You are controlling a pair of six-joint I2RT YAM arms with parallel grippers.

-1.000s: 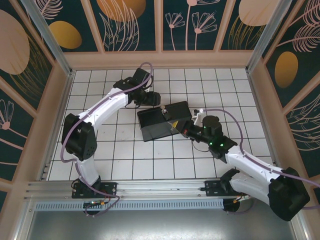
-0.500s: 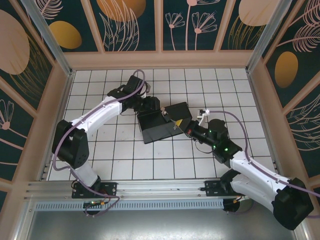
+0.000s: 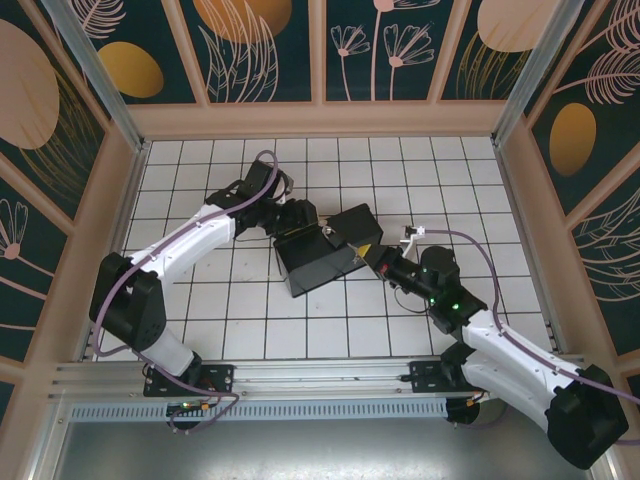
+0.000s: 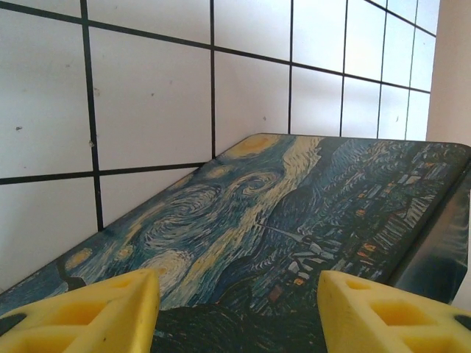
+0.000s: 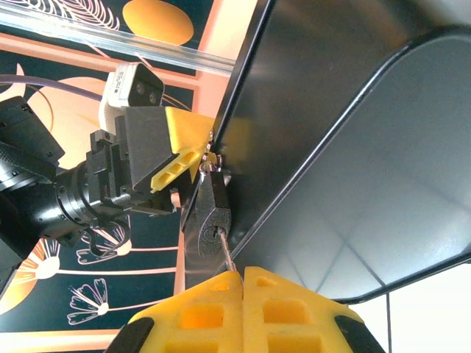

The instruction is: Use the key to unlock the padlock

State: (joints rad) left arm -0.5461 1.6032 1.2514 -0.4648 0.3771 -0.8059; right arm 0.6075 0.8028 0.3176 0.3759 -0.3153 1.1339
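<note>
In the right wrist view the small dark padlock (image 5: 213, 212) hangs by its shackle from the edge of the black box (image 5: 346, 169). The thin key (image 5: 227, 257) has its tip in the keyhole, and my right gripper (image 5: 242, 275) is shut on its other end. From above, the right gripper (image 3: 378, 261) sits at the right side of the box (image 3: 310, 265). My left gripper (image 3: 300, 216) is at the box's far left corner. Its yellow fingers (image 4: 88, 312) stand open over the starry-night lid (image 4: 294, 220), and one finger (image 5: 180, 151) shows just behind the padlock.
The box lies tilted on the white tiled floor (image 3: 230, 320), roughly in the middle. Wooden walls (image 3: 320, 120) with painted panels close in the back and both sides. Both arms' cables loop above the floor near the box.
The left gripper has moved against the box's far corner. The box has shifted and turned slightly, and the right gripper with the key has slid a little right.
</note>
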